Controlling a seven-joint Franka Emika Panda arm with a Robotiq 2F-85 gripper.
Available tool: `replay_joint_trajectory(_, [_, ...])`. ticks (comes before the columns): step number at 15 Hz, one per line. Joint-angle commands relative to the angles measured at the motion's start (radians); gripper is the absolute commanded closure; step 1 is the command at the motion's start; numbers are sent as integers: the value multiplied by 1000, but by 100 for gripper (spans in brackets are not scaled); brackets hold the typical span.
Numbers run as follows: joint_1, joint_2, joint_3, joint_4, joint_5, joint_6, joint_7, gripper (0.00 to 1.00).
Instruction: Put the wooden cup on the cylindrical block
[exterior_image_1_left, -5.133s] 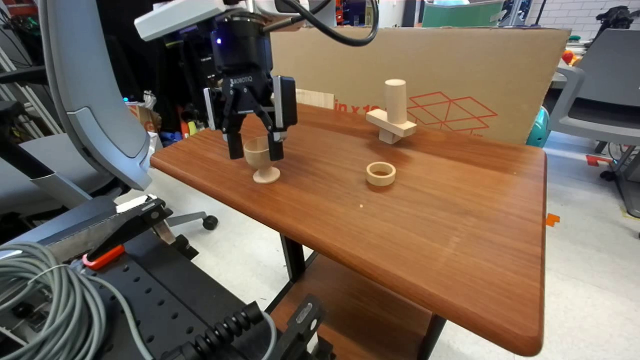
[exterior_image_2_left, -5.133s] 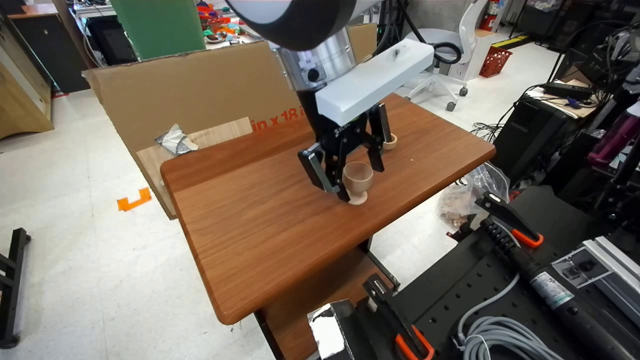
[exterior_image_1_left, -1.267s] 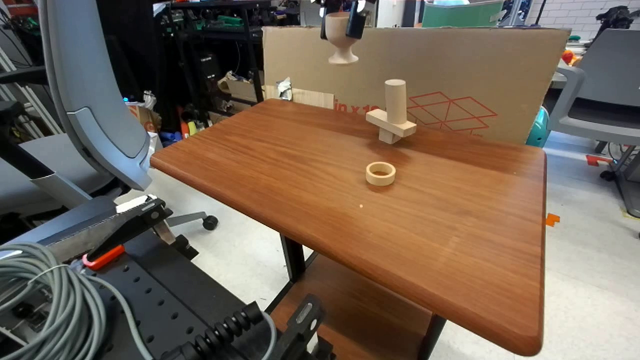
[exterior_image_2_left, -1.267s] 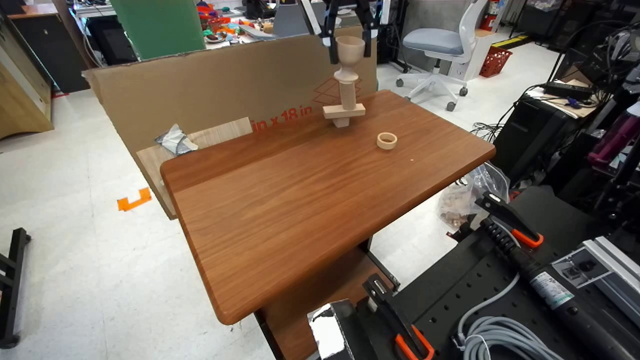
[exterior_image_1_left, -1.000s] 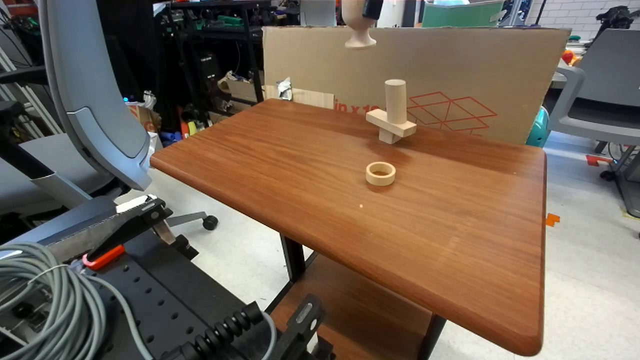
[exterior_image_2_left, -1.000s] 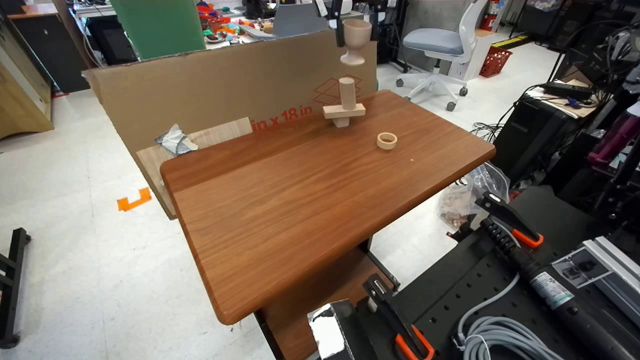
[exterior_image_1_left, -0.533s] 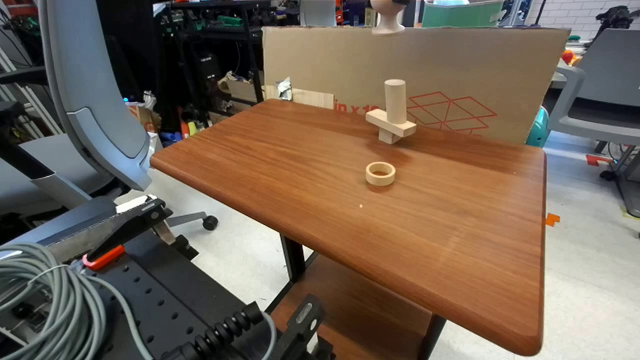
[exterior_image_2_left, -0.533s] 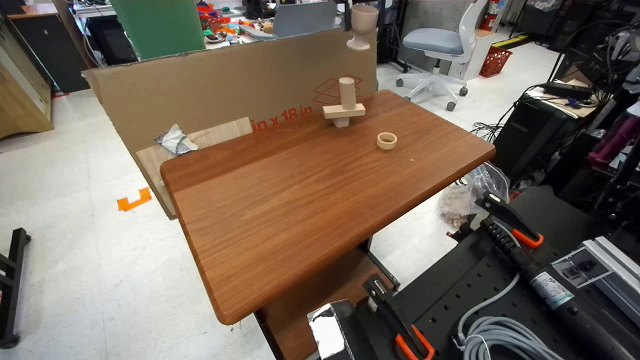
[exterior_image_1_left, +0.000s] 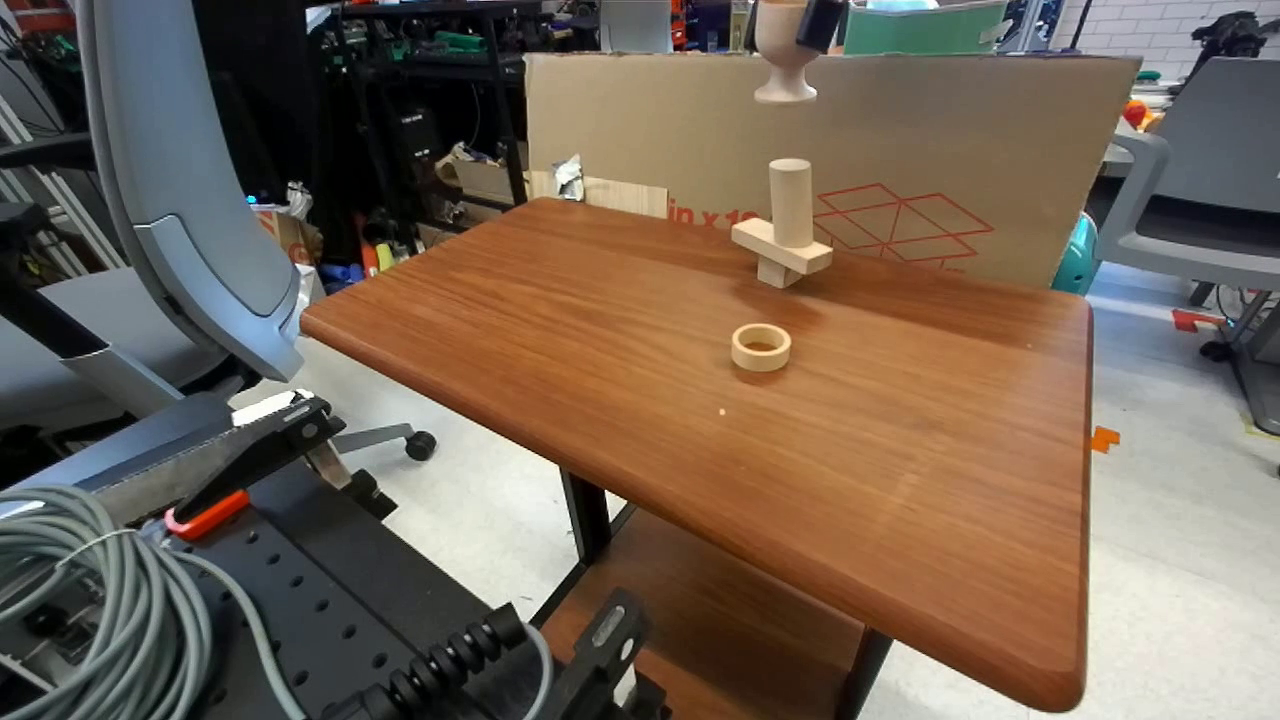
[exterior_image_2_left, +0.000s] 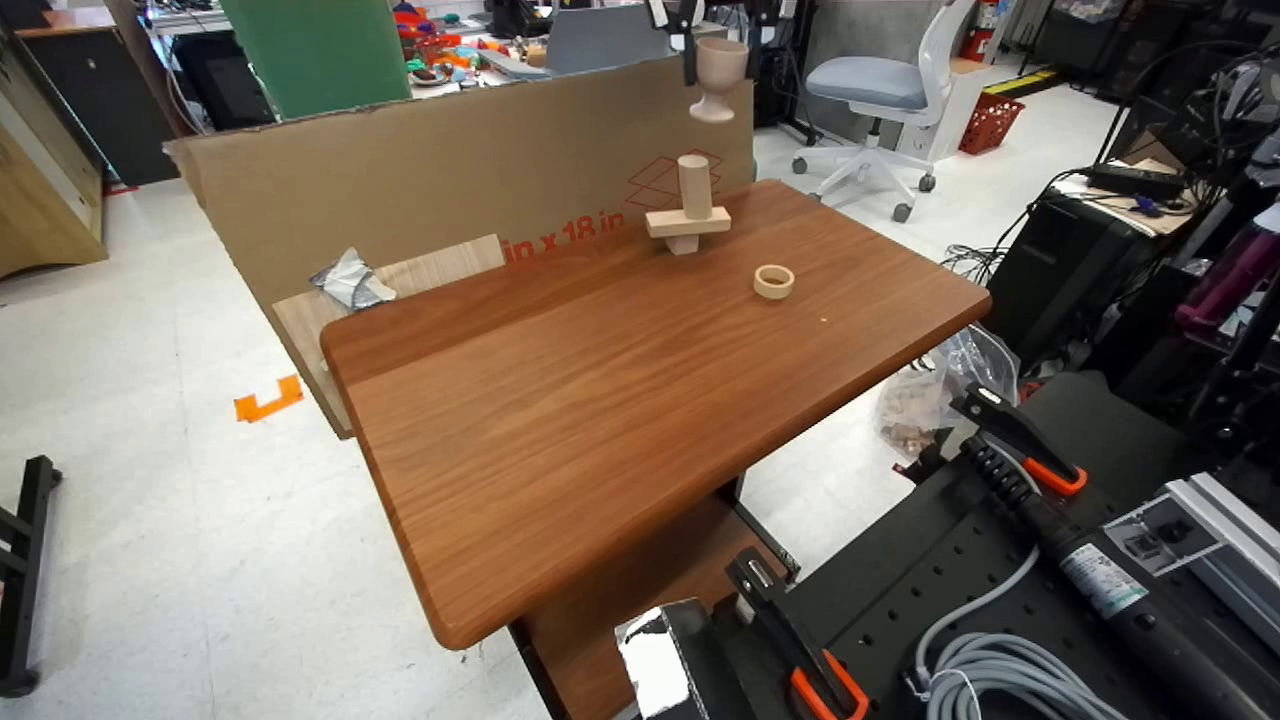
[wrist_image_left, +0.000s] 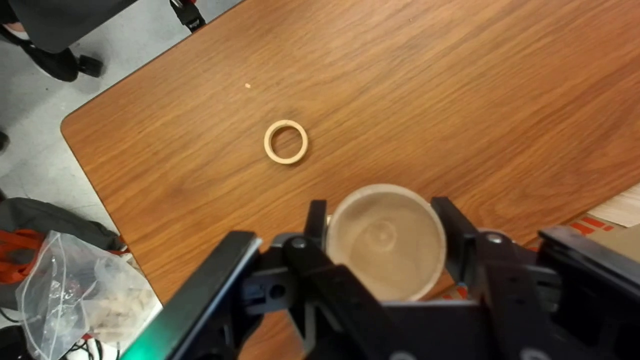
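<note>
Cardboard (exterior_image_1_left: 640, 120) backs the bench (exterior_image_1_left: 620, 330), over whose far side fingers (exterior_image_1_left: 820, 25) grip the wooden cup (exterior_image_1_left: 781, 42) by its bowl, foot down, presumably to stand it on the cylindrical block (exterior_image_1_left: 793, 205) below, alignment unclear.

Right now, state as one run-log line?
gripper: holding wooden cup; cup: aloft, apart from cylindrical block; block: upright; ring: on table; placement: pending

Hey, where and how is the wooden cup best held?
I'd grip the wooden cup across its bowl, from above, as the gripper does now: it's roughly upright, the bowl swells above a slimmer stem, and the foot is free to meet the cylindrical block.
</note>
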Motion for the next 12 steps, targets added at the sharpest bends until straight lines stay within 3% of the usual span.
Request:
replay_joint_trajectory(1, [-9, 99, 0, 154, 28, -88, 28, 71])
replay_joint_trajectory(12, [-9, 239, 1, 341, 22, -165, 66, 71])
